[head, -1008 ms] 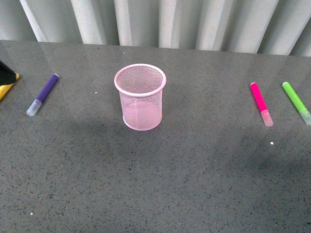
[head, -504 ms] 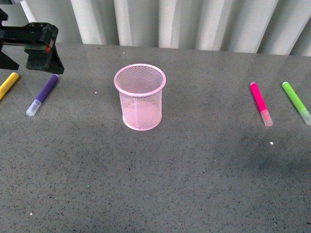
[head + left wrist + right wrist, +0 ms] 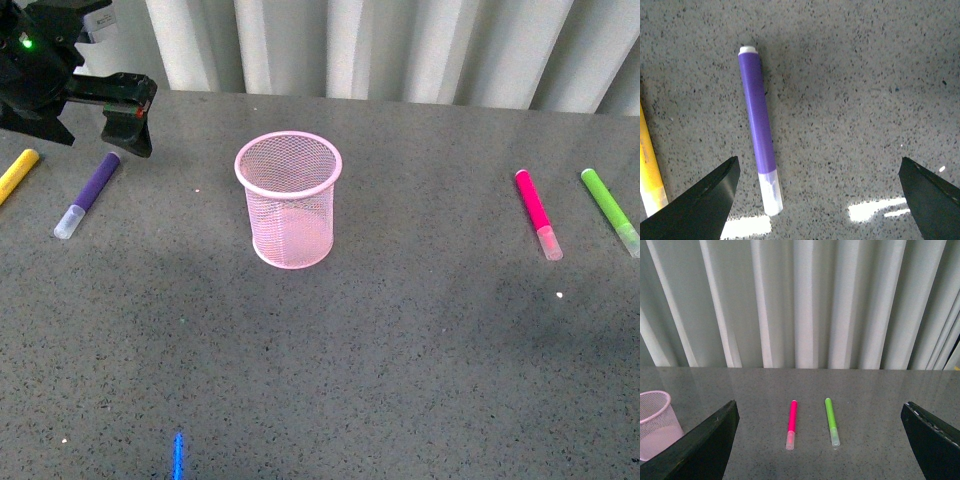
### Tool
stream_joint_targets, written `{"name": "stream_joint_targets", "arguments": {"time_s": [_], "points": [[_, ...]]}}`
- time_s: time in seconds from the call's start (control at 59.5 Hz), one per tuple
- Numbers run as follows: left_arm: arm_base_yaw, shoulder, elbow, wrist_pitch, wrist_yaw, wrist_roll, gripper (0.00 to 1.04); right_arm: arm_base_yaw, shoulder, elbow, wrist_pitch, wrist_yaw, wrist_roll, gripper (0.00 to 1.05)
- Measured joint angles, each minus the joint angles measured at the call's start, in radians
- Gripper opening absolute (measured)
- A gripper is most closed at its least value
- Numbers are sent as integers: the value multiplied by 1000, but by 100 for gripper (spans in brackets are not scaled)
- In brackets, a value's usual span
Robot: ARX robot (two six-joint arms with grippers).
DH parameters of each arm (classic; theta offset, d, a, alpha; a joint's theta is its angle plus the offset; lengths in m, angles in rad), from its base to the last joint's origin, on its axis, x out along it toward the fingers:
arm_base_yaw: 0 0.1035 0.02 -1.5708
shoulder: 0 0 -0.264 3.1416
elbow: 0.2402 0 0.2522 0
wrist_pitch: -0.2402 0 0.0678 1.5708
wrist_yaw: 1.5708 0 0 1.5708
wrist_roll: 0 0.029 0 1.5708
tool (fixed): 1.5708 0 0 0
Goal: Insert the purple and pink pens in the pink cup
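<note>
Yellow marker (image 3: pixel 18 172) lies at the far left edge of the front view, near the purple pen (image 3: pixel 88 194). The left arm (image 3: pixel 40 80) hangs over the pen's upper end, jaws spread wide and empty. I'd centre the purple barrel between them, come straight down and close at mid-length, clear of the yellow one. In mid-frame the pink cup (image 3: pixel 288 200) stands upright and empty. At the right, the pink pen (image 3: pixel 537 213) lies on the surface (image 3: pixel 420 350) beside a green marker (image 3: pixel 610 210); the right jaws are wide too.
</note>
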State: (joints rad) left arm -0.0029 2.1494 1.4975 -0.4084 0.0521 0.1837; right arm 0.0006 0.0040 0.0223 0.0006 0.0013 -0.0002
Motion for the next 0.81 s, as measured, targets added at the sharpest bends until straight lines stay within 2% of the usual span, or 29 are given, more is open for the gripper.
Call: {"name": "stream_joint_targets", "arguments": {"time_s": [0.369, 0.806], "points": [[3, 115, 146, -67, -21, 0, 98, 0, 0, 0, 0, 0, 0, 98], [22, 222, 228, -96, -22, -2, 98, 0, 0, 0, 0, 0, 0, 98]]}}
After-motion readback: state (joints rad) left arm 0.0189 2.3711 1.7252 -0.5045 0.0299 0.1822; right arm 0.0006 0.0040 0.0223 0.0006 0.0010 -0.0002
